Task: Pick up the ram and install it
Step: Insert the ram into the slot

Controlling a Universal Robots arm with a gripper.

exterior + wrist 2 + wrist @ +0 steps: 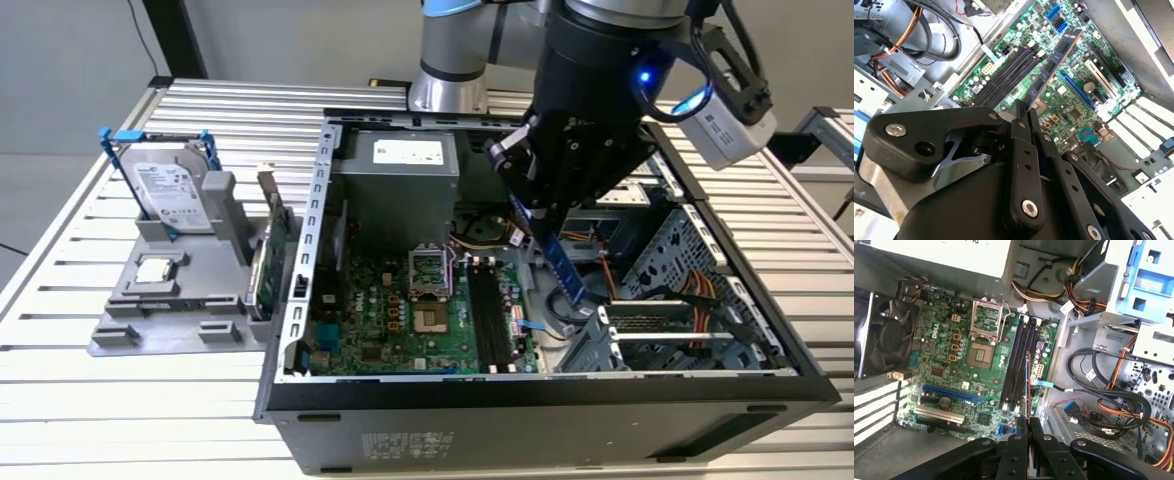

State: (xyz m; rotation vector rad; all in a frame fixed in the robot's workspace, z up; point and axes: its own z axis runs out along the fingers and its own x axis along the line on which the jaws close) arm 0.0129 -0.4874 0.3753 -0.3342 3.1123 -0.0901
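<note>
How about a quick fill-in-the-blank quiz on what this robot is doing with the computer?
The gripper is ___ on the ram.
The ram is held over the motherboard of a computer case whose side is ___.
The motherboard's black slots are all ___.
The hard drive stands outside the case, on the exterior view's ___.
Missing words: shut; open; empty; left.

No print but the motherboard's white DELL logo sharp enough to quote. White label on power supply (407, 152), sticker on hard drive (171, 188), small print block on case (407, 440) outer wall: all illegible.
</note>
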